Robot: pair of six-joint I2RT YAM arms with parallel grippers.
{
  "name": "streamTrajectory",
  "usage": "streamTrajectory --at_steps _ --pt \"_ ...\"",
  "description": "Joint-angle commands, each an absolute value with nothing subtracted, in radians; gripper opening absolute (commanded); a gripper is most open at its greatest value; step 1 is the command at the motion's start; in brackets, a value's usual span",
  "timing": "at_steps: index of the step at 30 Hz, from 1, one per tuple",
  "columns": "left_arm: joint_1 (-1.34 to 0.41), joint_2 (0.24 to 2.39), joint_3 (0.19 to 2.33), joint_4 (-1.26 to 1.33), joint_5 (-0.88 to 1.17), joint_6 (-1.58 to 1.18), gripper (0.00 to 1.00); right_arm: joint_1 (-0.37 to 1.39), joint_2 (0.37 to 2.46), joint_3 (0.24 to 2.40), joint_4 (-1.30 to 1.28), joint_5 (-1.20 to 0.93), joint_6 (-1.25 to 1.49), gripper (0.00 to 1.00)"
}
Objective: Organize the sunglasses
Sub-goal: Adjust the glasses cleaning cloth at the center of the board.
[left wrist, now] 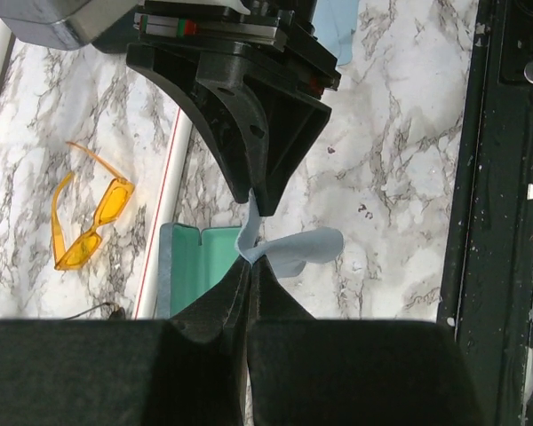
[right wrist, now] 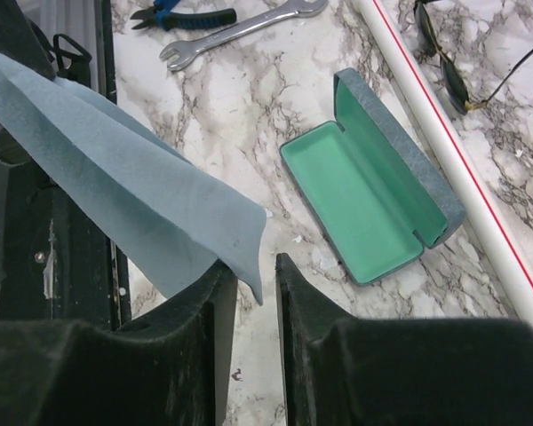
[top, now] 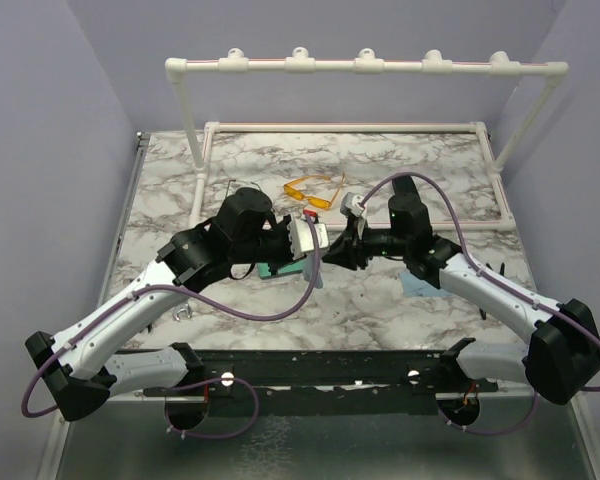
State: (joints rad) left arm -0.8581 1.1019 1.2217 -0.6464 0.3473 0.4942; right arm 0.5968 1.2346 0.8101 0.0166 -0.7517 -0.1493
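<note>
The left gripper (left wrist: pixel 249 266) clamps a blue-grey cloth (left wrist: pixel 295 252) whose edge meets the right gripper (right wrist: pixel 257 277) (fingers (right wrist: pixel 204 330) slightly parted) above the open green-lined case (right wrist: pixel 360 206).

- No words, brands, numbers or signs are readable in any of the three views.
- The wrench (right wrist: pixel 240 31) on the table is too small and blurry to tell if anything is stamped on its handle.
- The open glasses case (right wrist: pixel 364 200) shows only green lining and a speckled grey shell, no lettering I can make out.
</note>
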Motion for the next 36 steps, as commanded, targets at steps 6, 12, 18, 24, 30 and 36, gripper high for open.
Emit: streamTrajectory --at_steps 6,12,18,24,30,36 --pt "-0.862 1.114 1.257 -0.673 0.317 0.485 0.00 0.606 1.227 0.798 0.019 -0.697 -0.152 0.09" --pt "-0.862 1.120 1.183 -0.669 0.185 0.447 0.00 0.606 1.229 0.838 -0.088 -0.604 -0.117 0.01" --pt "-0.862 1.156 1.086 -0.581 0.137 0.464 0.00 0.623 1.235 0.815 -0.178 -0.509 -0.059 0.01" --pt "-0.864 1.228 1.042 -0.525 0.120 0.464 0.00 0.632 1.211 0.765 -0.235 -0.417 0.059 0.01" --pt "-0.871 1.258 0.958 -0.411 0.082 0.477 0.00 0.633 1.273 0.814 -0.356 -0.344 0.085 0.01" --pt "-0.873 1.268 0.933 -0.321 0.052 0.512 0.00 0.632 1.311 0.949 -0.522 -0.243 0.055 0.01"
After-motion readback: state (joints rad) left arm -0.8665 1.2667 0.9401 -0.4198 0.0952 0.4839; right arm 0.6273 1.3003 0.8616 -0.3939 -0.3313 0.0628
